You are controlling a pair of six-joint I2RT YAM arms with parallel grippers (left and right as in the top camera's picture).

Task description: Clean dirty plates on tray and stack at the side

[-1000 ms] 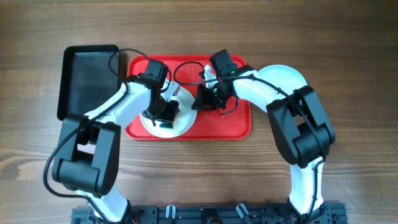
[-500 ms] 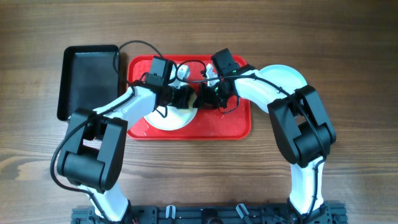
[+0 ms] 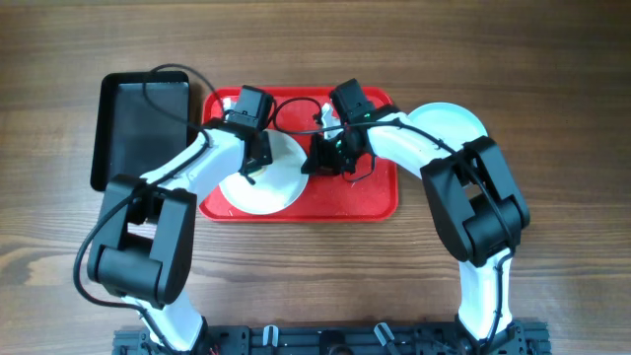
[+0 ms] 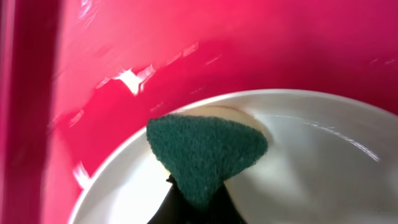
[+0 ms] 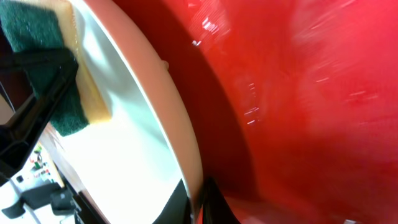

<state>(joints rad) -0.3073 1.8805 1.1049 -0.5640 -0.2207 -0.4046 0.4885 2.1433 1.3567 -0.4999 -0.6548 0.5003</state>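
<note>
A white plate [image 3: 271,182] lies on the red tray [image 3: 370,192]. My left gripper [image 3: 253,160] is shut on a green-and-yellow sponge [image 4: 205,149] and presses it on the plate [image 4: 311,168] near its far left rim. My right gripper [image 3: 320,158] is shut on the plate's right rim [image 5: 183,146], one finger above and one below. The sponge [image 5: 53,68] also shows in the right wrist view, on the plate's far side. A pale plate [image 3: 455,123] lies on the table right of the tray, partly under my right arm. Whether another plate lies under it is hidden.
A black rectangular bin [image 3: 138,123] stands left of the tray, just short of its corner. Cables loop over the tray's far edge [image 3: 296,104]. The tray floor [image 5: 311,93] right of the plate is bare red plastic. Wooden table all round.
The left gripper with the sponge swept from the plate's middle to its right side, then back to its upper left. The right gripper stays clamped on the rim.
</note>
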